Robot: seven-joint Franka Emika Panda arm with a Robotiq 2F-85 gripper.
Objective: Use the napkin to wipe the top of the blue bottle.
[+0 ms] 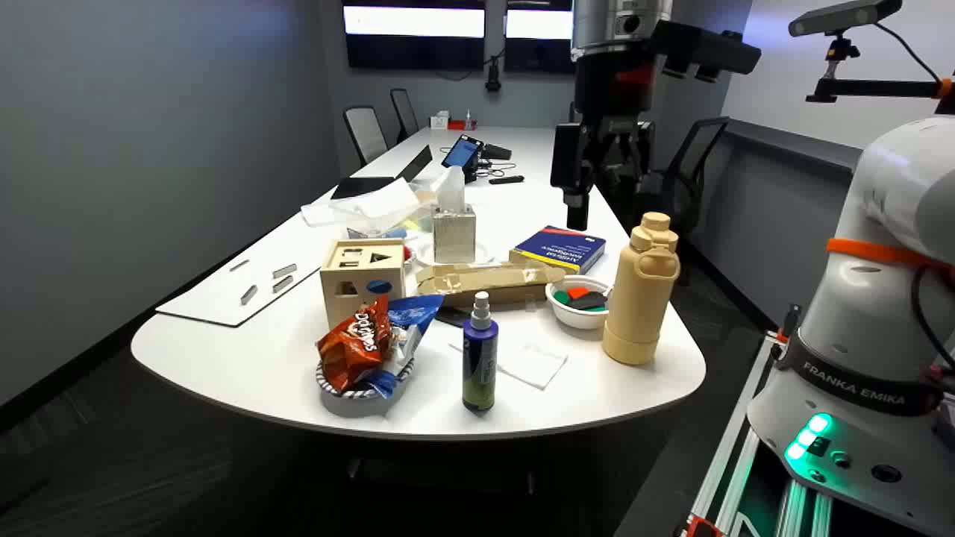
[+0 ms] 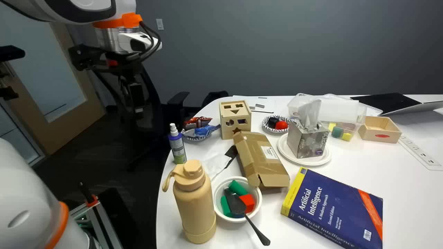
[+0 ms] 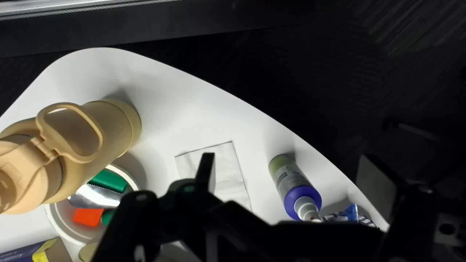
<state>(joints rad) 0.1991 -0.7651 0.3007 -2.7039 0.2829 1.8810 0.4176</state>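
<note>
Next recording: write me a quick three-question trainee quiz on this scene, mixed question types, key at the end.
1. True or false: the robot's hand is holding the napkin.

2. Fill in: in the wrist view, the napkin lies between the blue bottle and the ____.

3. Choose one: the tissue box stands on (A) the book, (B) a white plate, (C) the cardboard box.

Key: 1, false, it lies on the table; 2, tan bottle; 3, B.

The fingers (image 3: pixel 205 168) partly hide the napkin (image 3: pixel 228 171) in the wrist view.
</note>
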